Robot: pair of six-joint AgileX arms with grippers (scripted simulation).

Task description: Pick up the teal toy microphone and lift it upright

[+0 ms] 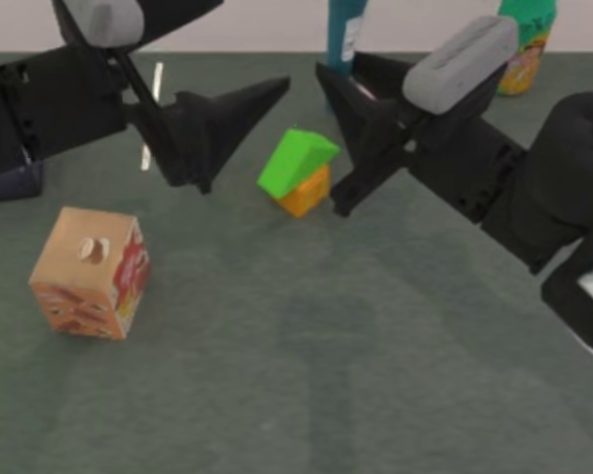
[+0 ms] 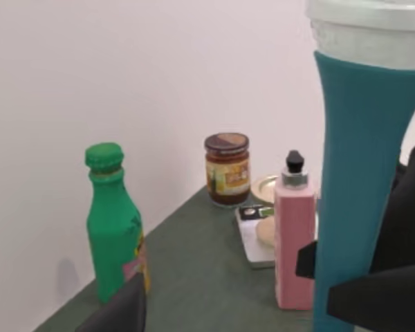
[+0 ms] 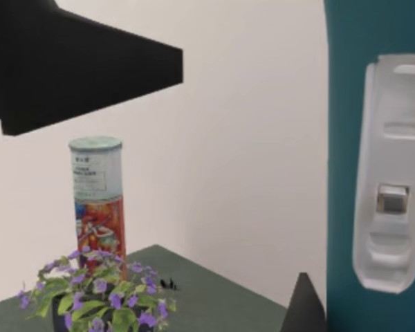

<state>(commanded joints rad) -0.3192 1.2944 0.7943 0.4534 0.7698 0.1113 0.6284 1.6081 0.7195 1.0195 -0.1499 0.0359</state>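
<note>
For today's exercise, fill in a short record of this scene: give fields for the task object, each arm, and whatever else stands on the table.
Task object: teal toy microphone, upright, head uppermost, at the table's far edge
Switch patch: white, on the handle
Right gripper: at the microphone's handle; jaws' grip cannot be told
Left gripper: over the table's left half, holding nothing visible
Table centre: green and orange block
Table left: cardboard box
Far right: green bottle

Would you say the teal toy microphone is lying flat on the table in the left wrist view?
No, the teal toy microphone stands upright there, its pale head at the top and its handle running straight down.
</note>
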